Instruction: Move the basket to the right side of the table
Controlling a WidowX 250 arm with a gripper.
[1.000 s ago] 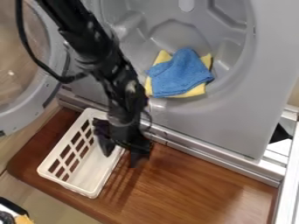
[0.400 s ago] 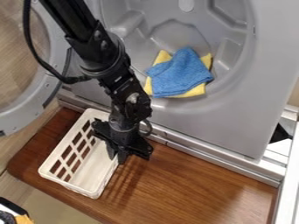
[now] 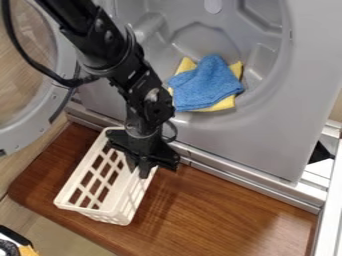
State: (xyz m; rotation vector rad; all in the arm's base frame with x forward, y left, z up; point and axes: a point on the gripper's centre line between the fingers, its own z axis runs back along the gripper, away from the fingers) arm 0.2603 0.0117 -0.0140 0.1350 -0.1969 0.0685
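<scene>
The white plastic basket point(image 3: 115, 215) is at the left part of the brown wooden table, tilted, with its slatted left side turned up more to view. My gripper point(image 3: 144, 171) hangs at the basket's right long side, its fingers shut on the rim there. The gripper body covers the back right corner of the basket.
Behind the wooden table point(image 3: 200, 212) stands a grey machine front with a round opening; a blue cloth point(image 3: 206, 85) lies on a yellow cloth point(image 3: 226, 103) inside. A round open door point(image 3: 57, 102) is at the left, and a metal rail point(image 3: 247, 181) edges the table's back.
My gripper, open at first, closed at the basket's right rim. The basket has since shifted a little to the right and tilted with it.
</scene>
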